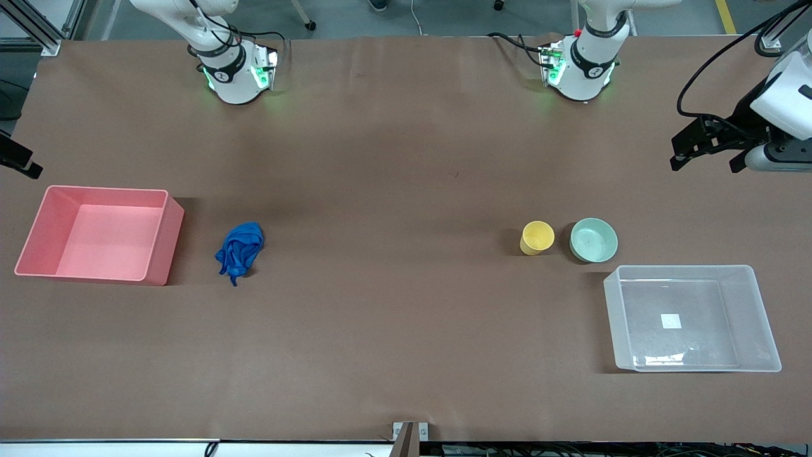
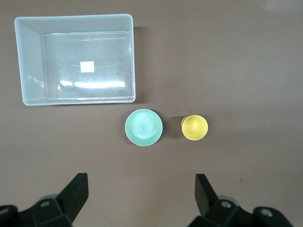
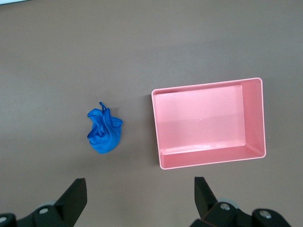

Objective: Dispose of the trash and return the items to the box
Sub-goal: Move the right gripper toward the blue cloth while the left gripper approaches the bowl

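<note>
Nothing of the task appears done yet, judging by how things lie. The blue cloth wad [image 1: 240, 251] sits on the bench [image 1: 406, 330] just beside the pink bin [image 1: 162, 238], toward the right arm's end, and the bin holds nothing. The yellow cup [image 1: 536, 237] and the mint-green bowl [image 1: 594, 239] stand upright, side by side but apart, toward the left arm's end; the clear tub [image 1: 764, 317] lies near them, nearer the front camera, with only its white sticker [image 1: 671, 321] showing inside. Left to do: the wad into the bin, the cup and bowl into the tub. The wad is longer than wide, its long axis running roughly toward and away from the front camera, with a thin tail pointing toward that camera. The cup's and bowl's mouths face up. The left tool [image 2: 142, 194] hangs high over the bench near the cup and bowl, fingers wide apart and holding nothing; the right tool [image 3: 140, 196] hangs over the bench by the wad and bin, also wide and unladen.
</note>
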`<move>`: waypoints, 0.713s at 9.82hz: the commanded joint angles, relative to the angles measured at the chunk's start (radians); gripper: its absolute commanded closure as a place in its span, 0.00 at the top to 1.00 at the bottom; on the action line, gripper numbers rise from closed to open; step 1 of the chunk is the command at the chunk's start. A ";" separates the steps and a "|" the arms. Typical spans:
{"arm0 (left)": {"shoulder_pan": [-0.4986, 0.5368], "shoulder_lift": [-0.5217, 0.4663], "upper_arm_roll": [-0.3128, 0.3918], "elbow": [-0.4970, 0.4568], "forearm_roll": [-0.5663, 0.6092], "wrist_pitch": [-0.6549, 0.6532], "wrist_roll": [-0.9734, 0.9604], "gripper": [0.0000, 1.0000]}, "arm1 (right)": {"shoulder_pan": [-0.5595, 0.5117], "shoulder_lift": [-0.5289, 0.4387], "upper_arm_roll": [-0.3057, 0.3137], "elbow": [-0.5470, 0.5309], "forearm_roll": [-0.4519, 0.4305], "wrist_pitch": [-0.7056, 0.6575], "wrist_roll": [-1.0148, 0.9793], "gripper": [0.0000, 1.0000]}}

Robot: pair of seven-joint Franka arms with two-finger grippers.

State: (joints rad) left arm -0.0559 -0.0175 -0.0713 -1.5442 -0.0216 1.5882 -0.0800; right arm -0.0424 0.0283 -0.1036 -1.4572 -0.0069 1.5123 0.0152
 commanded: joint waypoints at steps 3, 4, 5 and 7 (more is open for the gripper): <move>-0.002 -0.001 0.005 -0.022 0.022 -0.007 0.006 1.00 | -0.008 -0.011 0.010 -0.009 -0.008 -0.010 -0.004 1.00; -0.002 0.001 0.007 -0.025 0.020 -0.007 0.008 1.00 | -0.007 -0.011 0.010 -0.009 -0.008 -0.010 -0.003 1.00; -0.001 -0.001 0.022 -0.039 0.020 -0.005 0.019 1.00 | -0.007 -0.011 0.010 -0.009 -0.008 -0.007 -0.004 1.00; 0.002 -0.015 0.042 -0.120 0.009 0.051 0.020 0.99 | -0.005 -0.013 0.010 -0.009 -0.008 -0.003 -0.003 1.00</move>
State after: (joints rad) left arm -0.0537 -0.0182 -0.0453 -1.5696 -0.0211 1.5967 -0.0781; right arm -0.0423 0.0283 -0.1023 -1.4573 -0.0069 1.5072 0.0148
